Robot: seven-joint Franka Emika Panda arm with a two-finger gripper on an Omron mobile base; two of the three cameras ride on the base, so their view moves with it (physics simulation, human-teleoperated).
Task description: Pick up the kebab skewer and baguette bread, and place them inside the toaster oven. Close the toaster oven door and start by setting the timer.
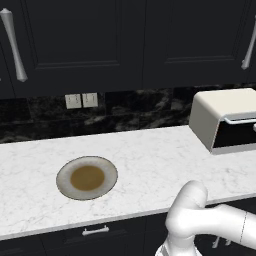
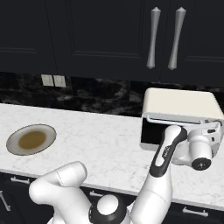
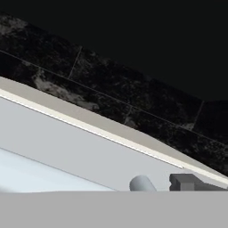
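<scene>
The toaster oven (image 2: 180, 114) stands at the right end of the tabletop (image 2: 100, 140), set back near the dark marbled backsplash (image 2: 100, 96). It is a cream-white box with rounded top corners; in the left base view it sits at the far right edge of the tabletop (image 1: 150, 160), its body (image 1: 220, 107) partly cut off by the frame.

The toaster oven door (image 2: 151, 131) shows as a black front panel with a slim silver handle bar along its upper edge — it appears shut against the oven body.

The arm reaches up from below the front edge of the tabletop, and its hand is held directly in front of the right half of the oven front. The gripper (image 2: 213, 129) is pressed in close to the oven face near the right frame edge — whether its fingers are spread or closed, I cannot tell. The hand view shows a tilted pale surface and, behind it, the dark backsplash.

A round plate (image 2: 31, 139) with a brown centre lies toward the left end of the tabletop, well apart from the oven; nothing lies on it. In the left base view the plate (image 1: 62, 184) sits toward the front edge.

Dark cabinets (image 2: 87, 35) with silver handles hang above.
</scene>
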